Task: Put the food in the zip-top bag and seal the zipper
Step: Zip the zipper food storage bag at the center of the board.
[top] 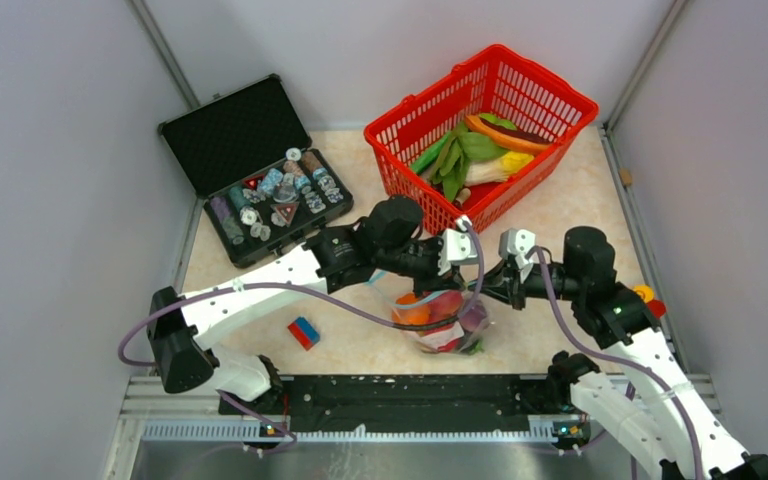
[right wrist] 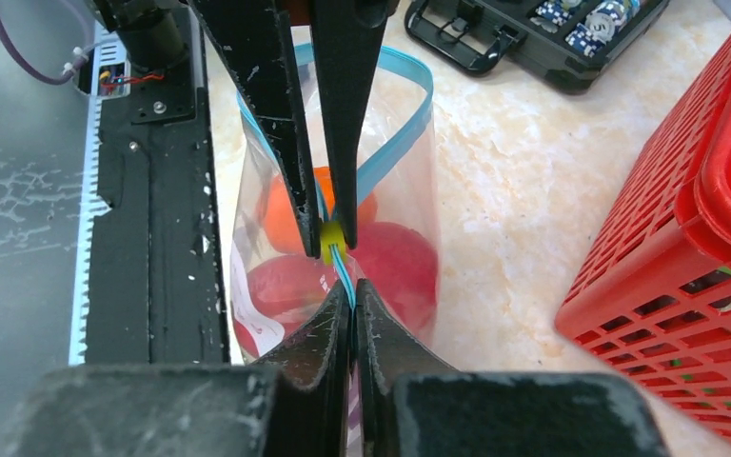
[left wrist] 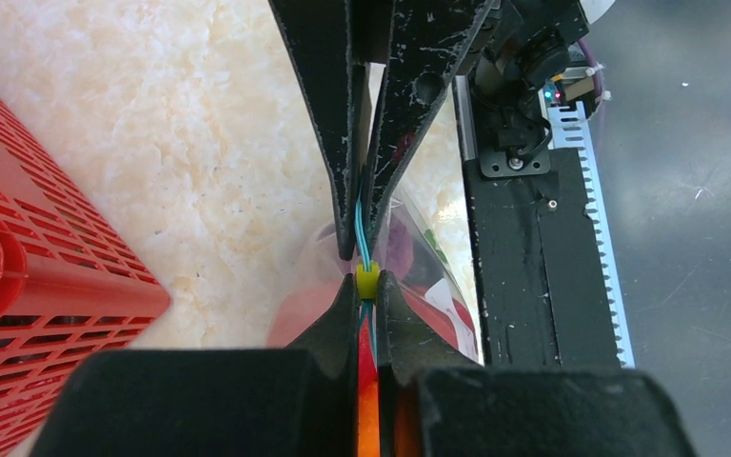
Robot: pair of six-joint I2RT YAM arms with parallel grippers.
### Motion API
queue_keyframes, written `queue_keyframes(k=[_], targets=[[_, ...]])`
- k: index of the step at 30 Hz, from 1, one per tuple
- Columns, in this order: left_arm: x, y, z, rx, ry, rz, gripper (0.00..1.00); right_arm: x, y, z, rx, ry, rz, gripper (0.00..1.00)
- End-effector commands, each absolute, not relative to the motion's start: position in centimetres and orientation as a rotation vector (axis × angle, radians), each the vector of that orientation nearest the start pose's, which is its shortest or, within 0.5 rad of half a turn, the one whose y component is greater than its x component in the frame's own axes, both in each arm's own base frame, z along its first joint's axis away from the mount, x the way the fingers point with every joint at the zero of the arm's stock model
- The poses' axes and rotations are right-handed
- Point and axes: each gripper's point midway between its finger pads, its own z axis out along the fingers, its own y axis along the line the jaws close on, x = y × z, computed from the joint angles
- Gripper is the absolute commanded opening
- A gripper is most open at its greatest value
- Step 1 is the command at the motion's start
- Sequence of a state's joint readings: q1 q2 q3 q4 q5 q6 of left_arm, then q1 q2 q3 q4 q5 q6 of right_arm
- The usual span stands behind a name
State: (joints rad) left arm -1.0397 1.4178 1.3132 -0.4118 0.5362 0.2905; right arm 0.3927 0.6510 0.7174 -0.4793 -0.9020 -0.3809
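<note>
The clear zip-top bag stands near the table's front edge, holding orange and red toy food. My left gripper is shut on the light-blue zipper at its yellow slider. My right gripper is shut on the same zipper strip right beside it, fingertips facing the left one's. Beyond the slider the blue strip spreads into an open loop. In the top view the left gripper and the right gripper meet above the bag.
A red lattice basket with leafy and orange toy vegetables stands at the back right. An open black case of poker chips is at the back left. A small red-and-blue block lies front left. The black base rail runs close in front of the bag.
</note>
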Motion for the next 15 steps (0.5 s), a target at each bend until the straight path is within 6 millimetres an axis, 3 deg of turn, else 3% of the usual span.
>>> queue_keyframes(k=[1,6,15], targets=[[14.2,-39.8,28.0,1.570,1.417,-1.000,0.00,15.7,20.2,24.6,-1.210,1.445,0.847,0.00],[15.0,-38.2,26.6,1.530,1.487,-0.903,0.00,15.9,19.4,23.4,-1.176,1.509,0.807,0.00],[15.6,-34.4,24.7,1.448,1.567,-0.792,0.00,15.3,18.9,24.8,-1.137,1.474,0.783,0.00]])
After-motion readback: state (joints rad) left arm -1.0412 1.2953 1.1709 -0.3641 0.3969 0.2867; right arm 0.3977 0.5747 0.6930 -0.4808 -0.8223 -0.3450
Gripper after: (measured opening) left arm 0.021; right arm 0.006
